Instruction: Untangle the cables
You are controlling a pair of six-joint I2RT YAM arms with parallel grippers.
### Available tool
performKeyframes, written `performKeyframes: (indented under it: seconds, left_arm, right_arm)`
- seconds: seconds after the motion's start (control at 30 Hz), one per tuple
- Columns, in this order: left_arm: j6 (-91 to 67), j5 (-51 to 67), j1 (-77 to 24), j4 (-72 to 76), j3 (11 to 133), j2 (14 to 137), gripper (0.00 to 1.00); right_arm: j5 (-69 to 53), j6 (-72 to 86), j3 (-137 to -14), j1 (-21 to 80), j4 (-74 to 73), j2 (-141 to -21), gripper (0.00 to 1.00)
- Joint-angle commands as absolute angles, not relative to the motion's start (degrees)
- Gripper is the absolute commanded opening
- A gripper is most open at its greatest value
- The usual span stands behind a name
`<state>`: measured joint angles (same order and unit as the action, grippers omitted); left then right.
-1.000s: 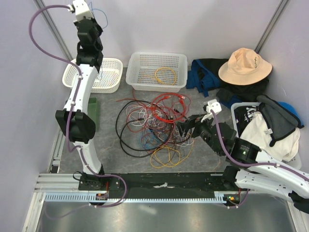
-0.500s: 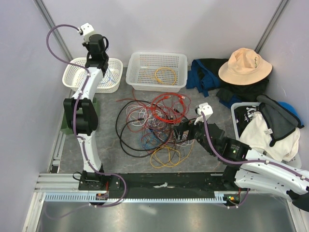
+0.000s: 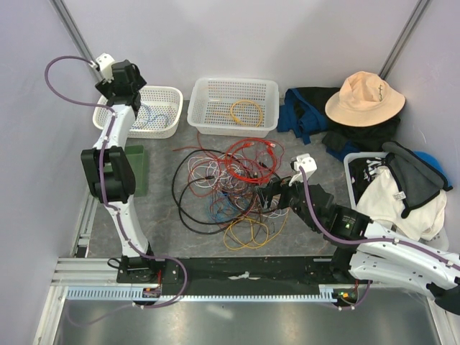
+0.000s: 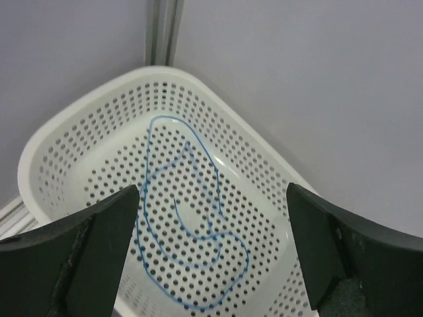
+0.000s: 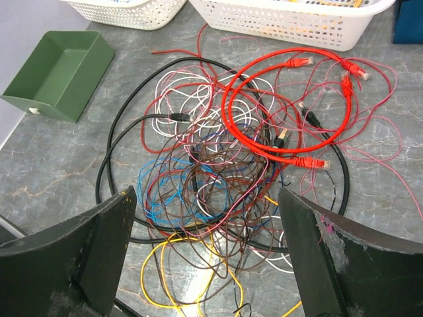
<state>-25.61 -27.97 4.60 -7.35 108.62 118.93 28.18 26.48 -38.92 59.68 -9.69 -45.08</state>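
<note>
Left gripper [image 4: 212, 193]: up at the far left corner, hovering over the small white basket [image 4: 86, 109], fingers spread wide, nothing between them.
Blue cable [image 4: 216, 191]: lying loose in loops on that basket's floor, right under the spread jaws.
Right gripper [image 5: 206, 198]: high over the pile, fingers wide apart and gripping nothing.
Cables [image 5: 218, 165]: one big tangle mid-table, in front of the baskets; maroon, white, pink and blue strands all crossing.
Red cable [image 5: 228, 109]: thick loop on the far right of the heap, its plugs showing.
Black cable [image 5: 109, 165]: wide ring around the pile's left side.
Yellow cable [image 5: 165, 271]: loops at the near edge of the tangle.
Middle basket [image 3: 233, 86]: holds one yellow coil [image 3: 246, 113].
Green tray [image 5: 56, 72]: left of the tangle, apart from it.
Writing: white print on the dark garment [image 3: 374, 167] at right, too small to read.
</note>
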Motion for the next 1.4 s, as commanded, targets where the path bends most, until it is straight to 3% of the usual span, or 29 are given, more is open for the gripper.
performKeyframes:
  seconds: [0.0, 0.13, 0.3, 0.57, 0.73, 0.97, 1.07, 1.37]
  left_arm:
    - [-30.49, -23.47, 1.06, -6.59, 102.33, 109.35, 1.0]
    - [-31.99, -20.92, -5.78, -5.63, 93.45, 98.39, 1.0]
    - [-30.76, -21.88, -22.21, -4.04, 80.45, 88.96, 1.0]
    - [-43.41, -17.75, -36.19, -6.85, 55.75, 73.23, 1.0]
    - [-45.17, -17.93, -38.49, -13.27, 44.14, 64.44, 1.0]
    - [-49.39, -12.74, -39.11, -14.06, 32.8, 54.67, 1.0]
    - [-50.01, -10.82, -39.2, -14.15, 30.94, 54.58, 1.0]
    - [-51.5, -7.82, -39.99, -6.34, 22.77, 60.55, 0.85]
  right_arm:
    - [28.21, 27.77, -37.89, 59.68, -6.07, -45.96, 0.96]
    - [29.0, 27.42, -36.74, 59.68, -4.05, -48.25, 0.96]
    - [28.05, 28.38, -35.07, 59.68, -2.2, -54.13, 0.95]
    - [24.96, 32.61, -33.75, 59.76, -0.97, -55.12, 0.92]
    - [24.27, 30.86, -32.43, 59.68, -1.23, -52.91, 0.89]
    - [18.55, 32.78, -33.31, 59.77, -0.44, -59.49, 0.86]
    - [18.89, 33.05, -32.96, 59.77, -0.44, -59.42, 0.86]
    - [20.04, 33.4, -33.66, 59.77, -1.67, -57.57, 0.86]
